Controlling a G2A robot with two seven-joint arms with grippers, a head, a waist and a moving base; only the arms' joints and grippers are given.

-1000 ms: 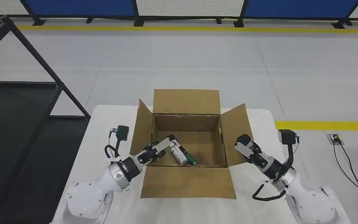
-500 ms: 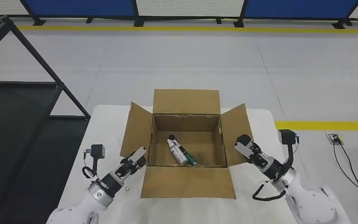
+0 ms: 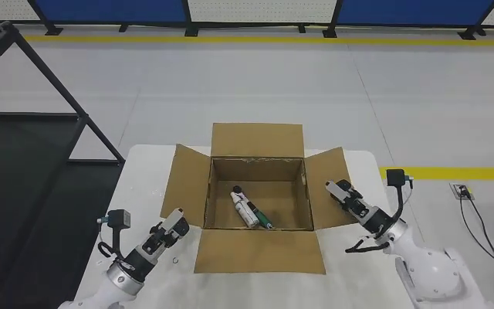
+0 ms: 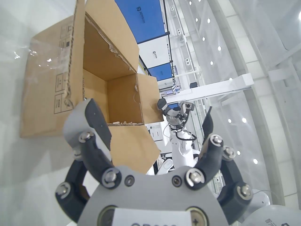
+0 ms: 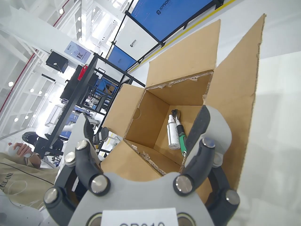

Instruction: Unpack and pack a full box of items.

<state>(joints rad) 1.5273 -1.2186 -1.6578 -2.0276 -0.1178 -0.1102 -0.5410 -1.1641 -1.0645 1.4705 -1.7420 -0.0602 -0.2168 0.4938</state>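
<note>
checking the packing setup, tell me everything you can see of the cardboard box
The box is plain brown corrugated cardboard, standing upright and open on the white table. All four flaps are folded outward, and the edges along the rim look ragged. Printed marks show on one outer side. On its floor lie a white bottle and a green-handled tool, side by side.

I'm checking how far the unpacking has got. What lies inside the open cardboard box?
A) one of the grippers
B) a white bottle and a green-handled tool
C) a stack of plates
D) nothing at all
B: the right wrist view looks into the box, where a white bottle and a green-handled tool lie side by side on its floor.
</note>
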